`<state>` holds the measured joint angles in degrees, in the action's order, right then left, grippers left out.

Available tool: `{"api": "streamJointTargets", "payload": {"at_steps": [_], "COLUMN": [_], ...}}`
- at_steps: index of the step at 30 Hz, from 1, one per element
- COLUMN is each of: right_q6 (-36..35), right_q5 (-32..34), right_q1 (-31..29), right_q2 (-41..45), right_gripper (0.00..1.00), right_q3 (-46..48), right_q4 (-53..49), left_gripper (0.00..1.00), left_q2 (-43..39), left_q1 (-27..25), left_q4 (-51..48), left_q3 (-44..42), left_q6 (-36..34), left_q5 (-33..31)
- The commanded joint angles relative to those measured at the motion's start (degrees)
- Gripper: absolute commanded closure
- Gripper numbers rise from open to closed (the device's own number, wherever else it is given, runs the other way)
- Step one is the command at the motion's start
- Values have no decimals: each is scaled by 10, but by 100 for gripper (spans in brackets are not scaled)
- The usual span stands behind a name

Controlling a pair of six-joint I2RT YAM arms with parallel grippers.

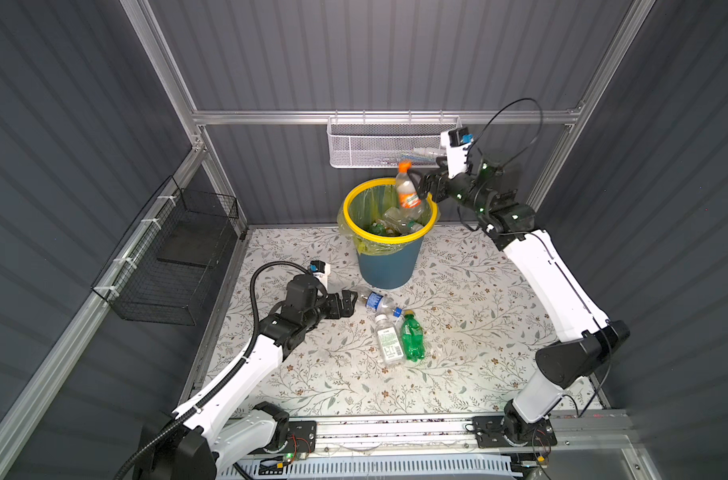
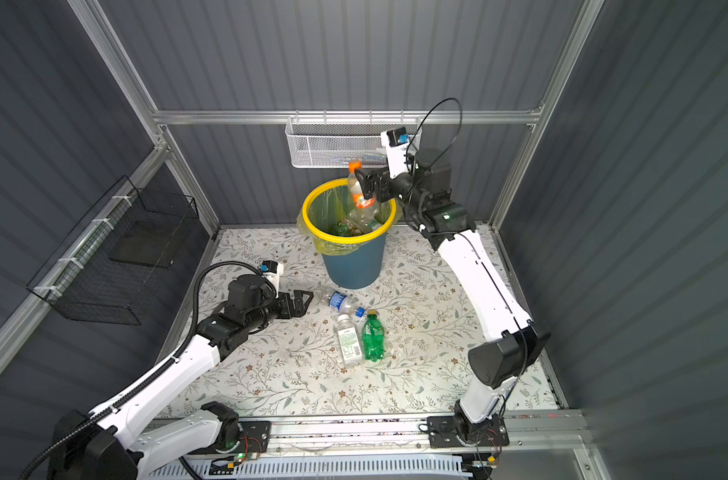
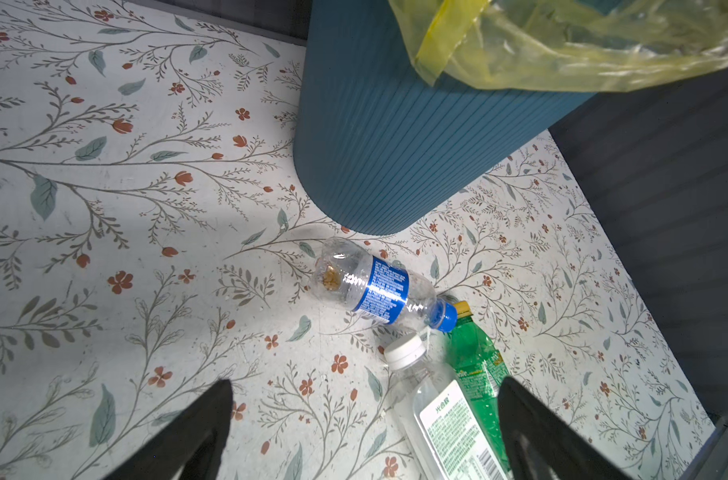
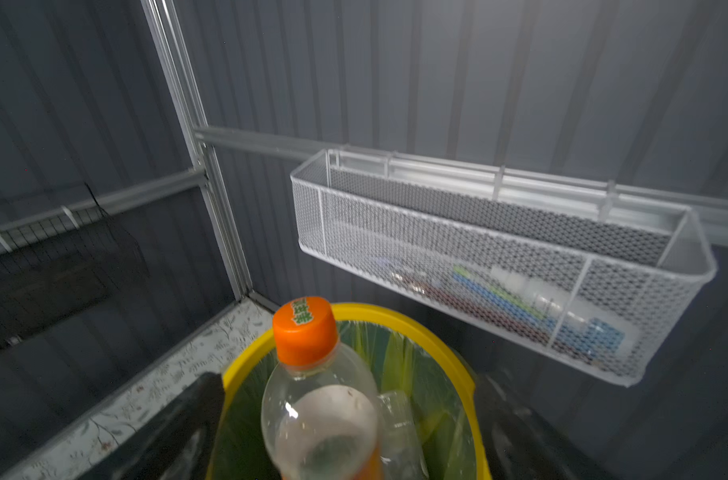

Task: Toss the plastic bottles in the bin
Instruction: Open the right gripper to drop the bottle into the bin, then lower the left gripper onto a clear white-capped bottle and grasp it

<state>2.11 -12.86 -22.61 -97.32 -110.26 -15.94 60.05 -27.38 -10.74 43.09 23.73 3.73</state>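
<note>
Well, most of the job looks done. The bin (image 1: pixel 389 266) stands at the back of the floral table (image 1: pixel 478 324), and several bottles (image 1: pixel 395 222) lie piled inside its yellow-green liner. How many, I cannot count.

My right gripper (image 1: pixel 416 185) is above the bin's rim, on the side nearest my right arm. The orange-capped bottle (image 1: pixel 407 191) is upright between its jaws, cap up. In the right wrist view the jaws stand wide, with a gap on either side of the bottle, and its lower half is smeared in both top views. I judge it is loose and dropping into the mouth of the bin, so this one is all but finished.

Three bottles are left on the table, close together in front of the bin. One is a clear bottle with a blue label (image 1: pixel 376 301), on its side. The other two are a clear white-capped bottle (image 1: pixel 389 340) and a green yellow-capped bottle (image 1: pixel 412 338), lying side by side and touching.

My left gripper (image 1: pixel 351 305) is low and spread wide, holding nothing. It sits just beside the base of the blue-labelled bottle, which I take to be my next pick.
</note>
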Motion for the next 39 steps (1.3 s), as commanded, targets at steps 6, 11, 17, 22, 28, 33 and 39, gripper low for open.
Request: {"api": "streamJointTargets", "payload": {"at_steps": [6,11,17,22,28,33,39], "right_q6": [77,93,139,175,206,209,214], "right_q5": [18,105,126,100,80,78,76], "right_q1": [63,82,106,124,155,161,170], "right_q2": [128,162,165,205,228,228,231], "right_gripper": [1,1,1,1,1,1,1], "right_q3": [137,183,241,332,384,398,416], "right_q4": [8,-48,-142,-117,-93,-95,-85], "left_gripper": [0,0,0,0,0,0,1], "left_q2": [-5,-4,43,120,234,294,358], "left_q1": [-8,-56,-164,-230,-253,-254,-255], "left_q4": [-63,-63,-69,-81,-94,-95,-129], "left_q3": [16,0,3,29,87,120,168], "left_q6": [10,56,136,190,233,245,246], "left_q5": [-10,-39,-107,-127,-95,-79,-74]}}
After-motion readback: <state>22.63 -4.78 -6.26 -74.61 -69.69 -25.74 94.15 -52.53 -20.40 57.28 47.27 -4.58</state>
